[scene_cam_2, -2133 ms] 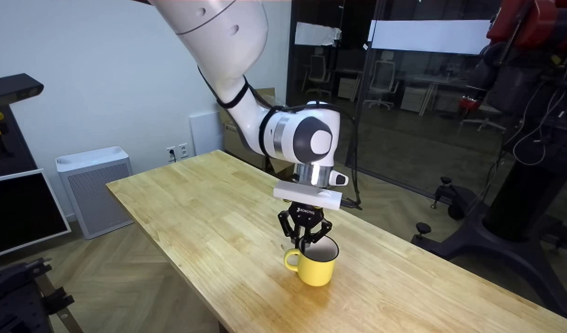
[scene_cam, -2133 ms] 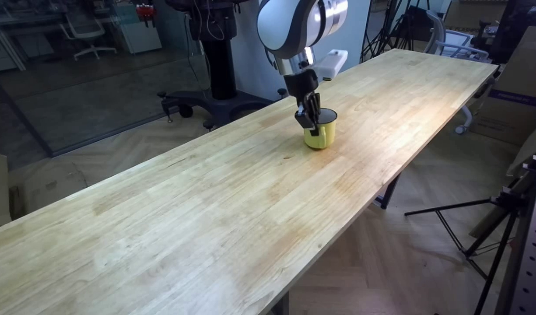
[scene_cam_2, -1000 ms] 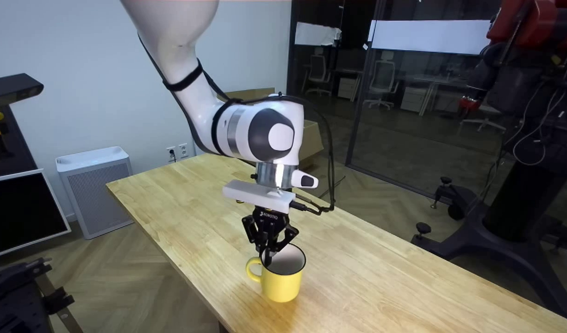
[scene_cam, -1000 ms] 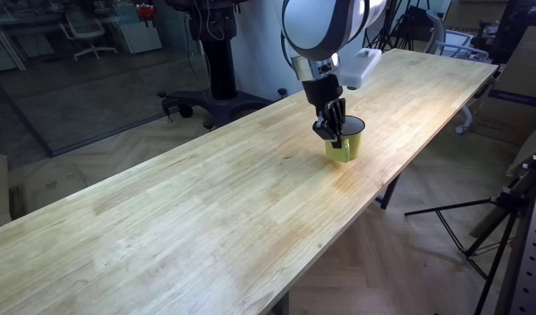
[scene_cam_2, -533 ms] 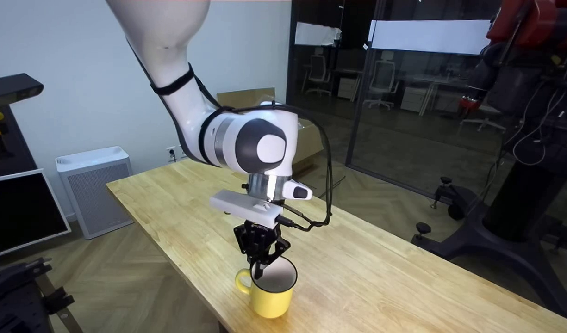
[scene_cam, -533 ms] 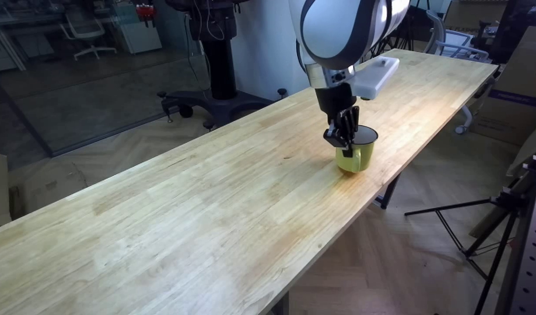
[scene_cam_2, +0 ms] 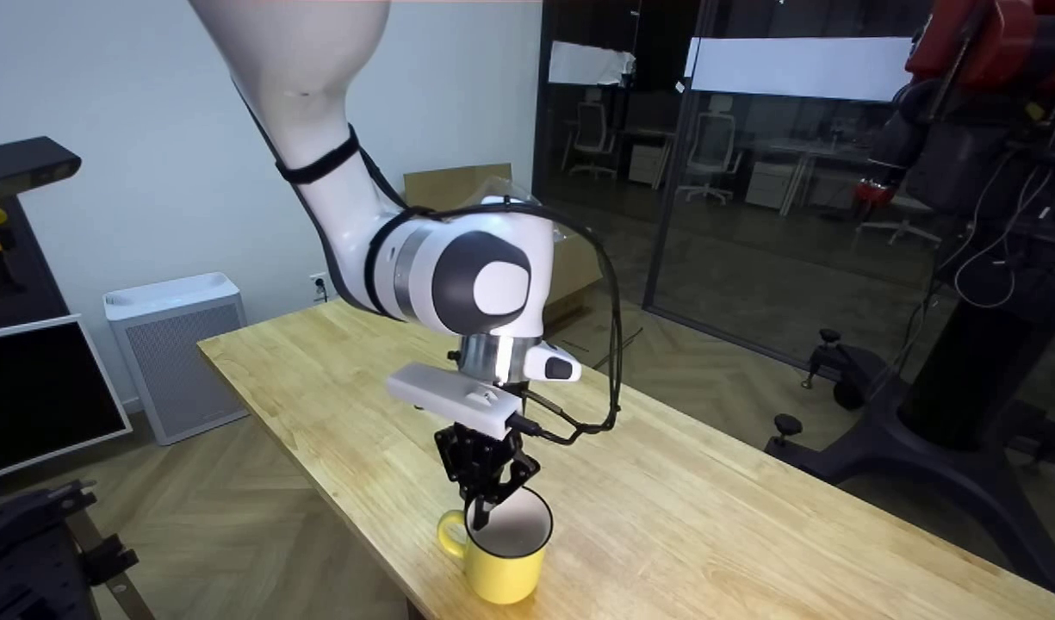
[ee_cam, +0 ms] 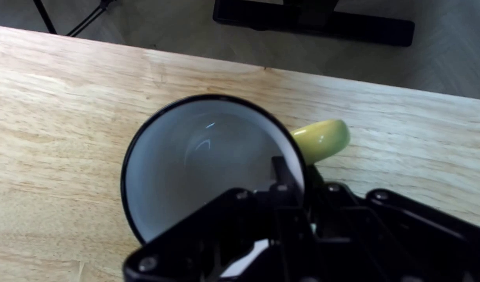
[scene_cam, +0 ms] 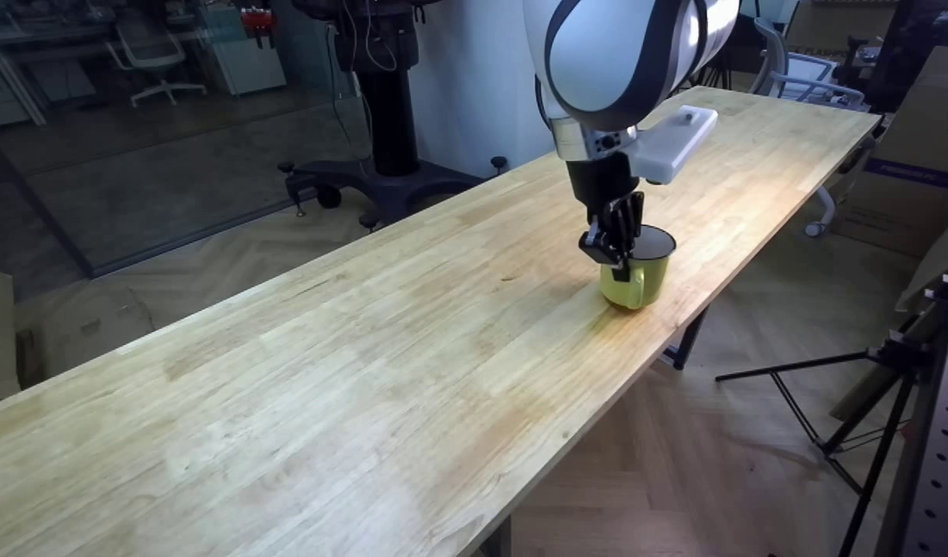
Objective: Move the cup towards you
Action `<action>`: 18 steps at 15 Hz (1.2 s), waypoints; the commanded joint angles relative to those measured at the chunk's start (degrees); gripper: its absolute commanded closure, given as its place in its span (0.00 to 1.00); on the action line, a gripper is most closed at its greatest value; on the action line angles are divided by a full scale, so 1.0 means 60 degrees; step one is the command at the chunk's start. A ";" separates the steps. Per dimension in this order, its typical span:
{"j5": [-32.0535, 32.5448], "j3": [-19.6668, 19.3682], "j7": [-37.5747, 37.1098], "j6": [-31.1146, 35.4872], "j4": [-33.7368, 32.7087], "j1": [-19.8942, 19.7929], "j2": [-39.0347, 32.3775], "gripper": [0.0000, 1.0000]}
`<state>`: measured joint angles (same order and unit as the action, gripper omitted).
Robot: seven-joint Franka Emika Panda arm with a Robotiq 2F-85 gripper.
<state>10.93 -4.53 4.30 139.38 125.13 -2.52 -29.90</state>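
Note:
The cup is a yellow-green mug (scene_cam: 654, 280) with a dark rim and a white inside. It shows in both exterior views, on or just above the wooden table, slightly tilted; I cannot tell whether its base touches. It also shows in an exterior view (scene_cam_2: 503, 580) with its handle at the left. My gripper (scene_cam: 621, 271) is shut on the cup's wall beside the handle. In the wrist view the gripper (ee_cam: 298, 172) has one finger inside the cup (ee_cam: 208, 156) and one outside, by the handle (ee_cam: 322, 139). The outer finger shows just outside the rim.
The long wooden table (scene_cam: 365, 371) has its long edge (ee_cam: 208, 60) a short way past the cup in the wrist view. A black tripod (scene_cam: 903, 353) stands on the floor beyond that edge. A dark wheeled stand (scene_cam: 388, 116) stands across the table. A black cable (scene_cam_2: 615, 344) loops off the arm.
My gripper and the cup have moved together across the table, closer to the long edge on the tripod side. The cup leans a little more. The last half second shows only slight motion.

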 commanded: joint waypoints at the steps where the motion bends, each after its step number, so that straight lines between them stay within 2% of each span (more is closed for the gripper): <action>1: 0.0091 -0.0164 -0.0476 0.0165 0.0329 0.0151 0.0427 0.97; 2: 0.0139 -0.0205 -0.0520 0.0200 0.0342 0.0180 0.0439 0.64; 3: 0.0157 -0.0231 -0.0555 0.0221 0.0349 0.0193 0.0450 0.63; 4: 0.0180 -0.0259 -0.0601 0.0242 0.0353 0.0207 0.0469 0.58; 12: 0.0665 -0.0553 -0.0940 0.0256 0.0351 0.0472 0.1019 0.03; 18: 0.1326 -0.0731 -0.1592 0.0514 0.0462 0.0685 0.1629 0.00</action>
<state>16.31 -7.86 -0.97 141.02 125.76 0.47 -23.12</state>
